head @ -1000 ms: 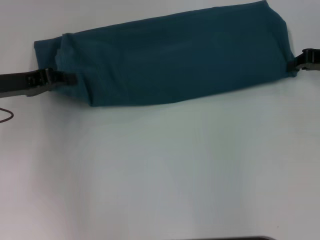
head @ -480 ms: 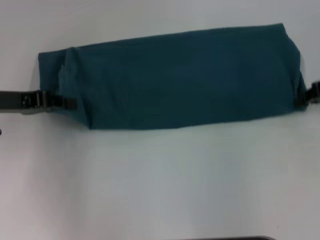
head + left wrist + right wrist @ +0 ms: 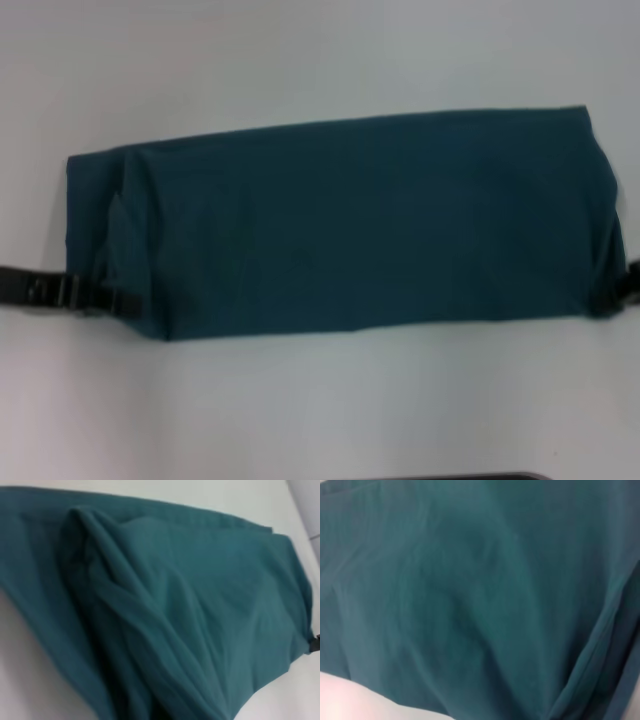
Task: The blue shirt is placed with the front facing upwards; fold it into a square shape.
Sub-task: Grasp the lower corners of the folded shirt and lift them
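the left gripper (image 3: 118, 300) comes in low from the left edge of the head view and meets the near left corner of the blue shirt (image 3: 350, 220), a dark teal-blue cotton garment now lying as a long, plain folded band with no lettering showing. its fingers look pinched on the cloth at that corner, with the fabric puckered into ridges just above them. the left wrist view shows those same ridges running away from the camera across the band.

the right gripper (image 3: 628, 285) is barely in view at the right edge, touching the near right corner of the band. too little of it shows to say whether it is clamped or loose, though the cloth there dips into a small tuck. the right wrist view is filled with teal fabric and one diagonal crease.

both arms reach in close to the white tabletop (image 3: 320, 420), one from each side, their grippers slanting down toward the surface.

as for the step, the shirt seems already narrowed lengthwise, and the two ends are being held at their near corners, so this reads as positioning or stretching the band. a square still needs the long band folded across its length. i judge the next move calls for carrying one end over the other, keeping the edges lined up and the cloth taut enough not to bunch.
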Robot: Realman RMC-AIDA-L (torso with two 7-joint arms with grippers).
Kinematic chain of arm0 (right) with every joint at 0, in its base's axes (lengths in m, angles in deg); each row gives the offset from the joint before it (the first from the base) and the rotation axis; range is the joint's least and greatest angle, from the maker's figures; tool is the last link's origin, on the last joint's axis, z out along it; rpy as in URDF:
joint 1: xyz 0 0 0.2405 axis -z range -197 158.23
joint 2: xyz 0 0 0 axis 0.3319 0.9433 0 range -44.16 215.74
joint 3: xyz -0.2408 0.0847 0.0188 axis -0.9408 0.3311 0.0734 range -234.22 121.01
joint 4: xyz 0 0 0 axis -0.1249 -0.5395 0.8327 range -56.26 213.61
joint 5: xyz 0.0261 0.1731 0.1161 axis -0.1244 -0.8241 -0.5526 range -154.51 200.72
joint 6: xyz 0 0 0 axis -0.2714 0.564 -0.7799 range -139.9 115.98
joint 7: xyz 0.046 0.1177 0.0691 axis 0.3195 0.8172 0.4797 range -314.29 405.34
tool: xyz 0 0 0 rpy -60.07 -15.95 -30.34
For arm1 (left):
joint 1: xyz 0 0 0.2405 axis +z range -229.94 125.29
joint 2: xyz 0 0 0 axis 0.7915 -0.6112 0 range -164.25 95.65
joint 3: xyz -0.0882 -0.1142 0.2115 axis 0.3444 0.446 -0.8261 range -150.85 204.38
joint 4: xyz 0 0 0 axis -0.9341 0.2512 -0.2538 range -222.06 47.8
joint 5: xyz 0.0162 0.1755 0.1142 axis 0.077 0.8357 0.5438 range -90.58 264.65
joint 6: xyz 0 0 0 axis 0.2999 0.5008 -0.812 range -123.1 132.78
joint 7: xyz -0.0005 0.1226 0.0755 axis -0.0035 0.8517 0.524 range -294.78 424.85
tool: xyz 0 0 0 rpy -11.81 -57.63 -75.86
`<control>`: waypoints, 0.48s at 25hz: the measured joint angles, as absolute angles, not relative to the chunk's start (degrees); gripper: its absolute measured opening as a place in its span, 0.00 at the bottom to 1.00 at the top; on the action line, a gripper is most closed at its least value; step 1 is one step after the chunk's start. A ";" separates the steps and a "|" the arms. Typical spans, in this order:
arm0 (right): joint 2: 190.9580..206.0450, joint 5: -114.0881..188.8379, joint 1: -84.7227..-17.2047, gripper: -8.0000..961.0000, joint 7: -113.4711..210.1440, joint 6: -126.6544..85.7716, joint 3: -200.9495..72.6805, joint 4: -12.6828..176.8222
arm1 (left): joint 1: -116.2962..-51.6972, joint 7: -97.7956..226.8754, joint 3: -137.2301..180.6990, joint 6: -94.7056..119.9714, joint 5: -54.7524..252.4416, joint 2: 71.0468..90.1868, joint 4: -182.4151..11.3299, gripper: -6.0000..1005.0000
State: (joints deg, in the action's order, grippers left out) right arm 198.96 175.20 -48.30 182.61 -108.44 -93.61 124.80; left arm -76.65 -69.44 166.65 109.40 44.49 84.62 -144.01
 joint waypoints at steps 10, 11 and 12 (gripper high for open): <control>199.36 176.78 -45.77 0.01 181.95 -110.78 -93.02 125.41 | -74.33 -69.86 166.72 113.23 48.83 85.32 -146.31 0.03; 199.36 176.89 -45.53 0.01 181.94 -111.02 -93.04 125.72 | -73.99 -69.87 166.67 113.55 49.11 85.40 -146.57 0.03; 199.36 176.96 -45.37 0.01 181.94 -111.13 -93.04 125.94 | -73.77 -69.87 166.68 113.70 49.38 85.46 -146.80 0.03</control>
State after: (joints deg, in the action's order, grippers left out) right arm 199.36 176.96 -45.37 181.94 -111.13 -93.04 125.94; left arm -73.77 -69.87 166.68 113.70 49.38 85.46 -146.80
